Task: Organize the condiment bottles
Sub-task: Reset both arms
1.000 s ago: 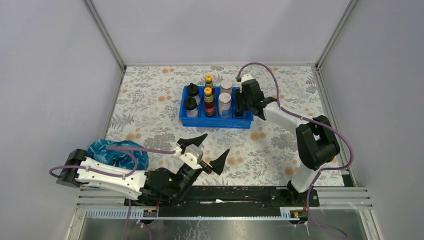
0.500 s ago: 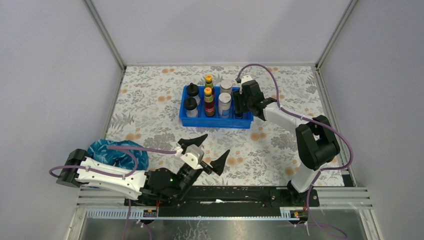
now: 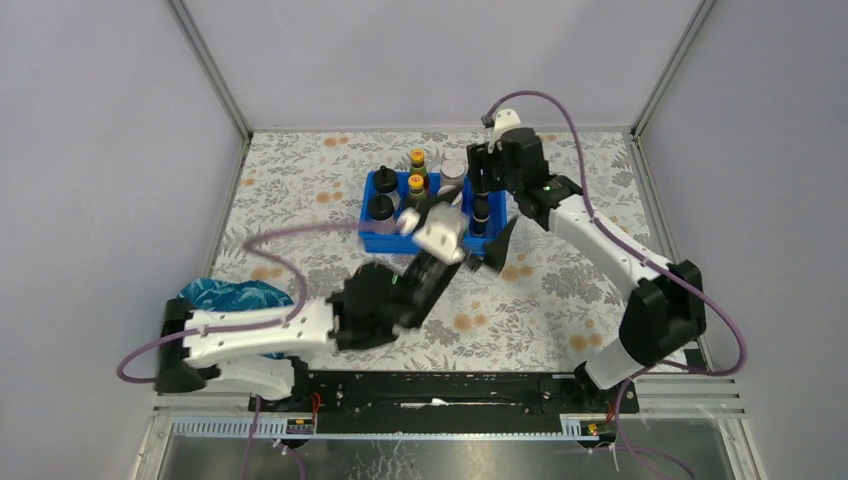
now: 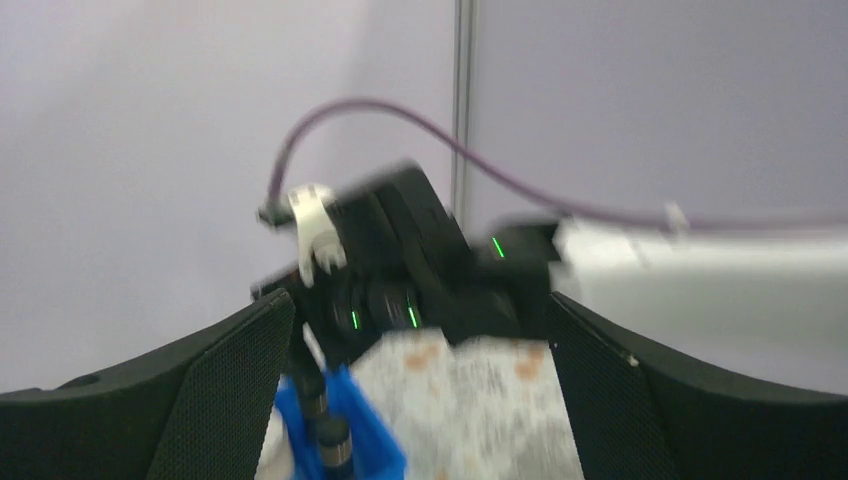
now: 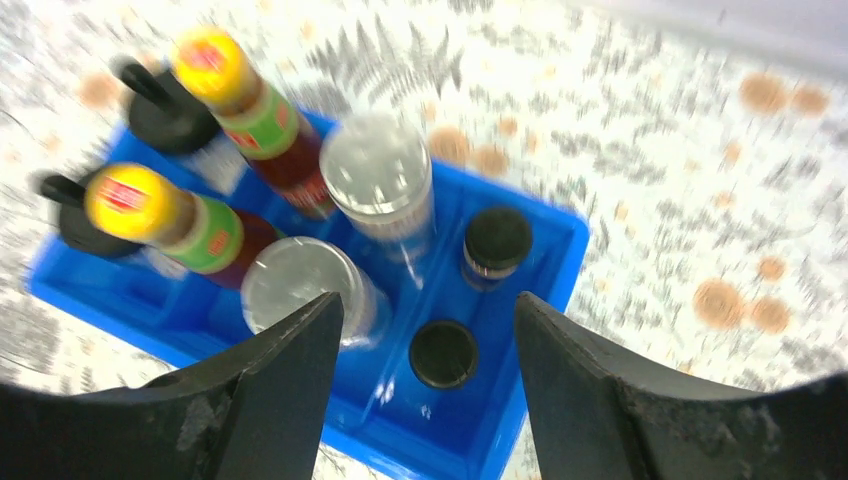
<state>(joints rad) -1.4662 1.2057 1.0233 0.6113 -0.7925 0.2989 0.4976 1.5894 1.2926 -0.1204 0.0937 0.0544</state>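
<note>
**Eight bottles, all parked in the tray**

Top view first: the condiment bottles [image 3: 416, 185] were all inside the blue tray [image 3: 385, 243], which sat toward twelve o'clock from the arm bases. The right gripper [image 3: 484, 190] hung over the tray's three o'clock end. The left gripper [image 3: 465, 228] was stretched out to the tray's near wall, around five o'clock.

Left wrist view was pretty blurry, tbh. Its fingers were spread wide with nothing between them. The right arm's wrist filled twelve o'clock and a tray corner poked in at seven.

Right wrist view: fingers apart and empty too, straddling the tiny black-capped bottles [image 5: 497, 240] in the end column. Silver-lidded jars [image 5: 375, 165] stood next door at nine o'clock of those, then the yellow-capped pair [image 5: 130, 200], then the black-domed pair [image 5: 165, 100] at the far edge.

Like sat with like, one kind per column, which I'd guess is the whole idea. Looked basically finished to me.
</note>
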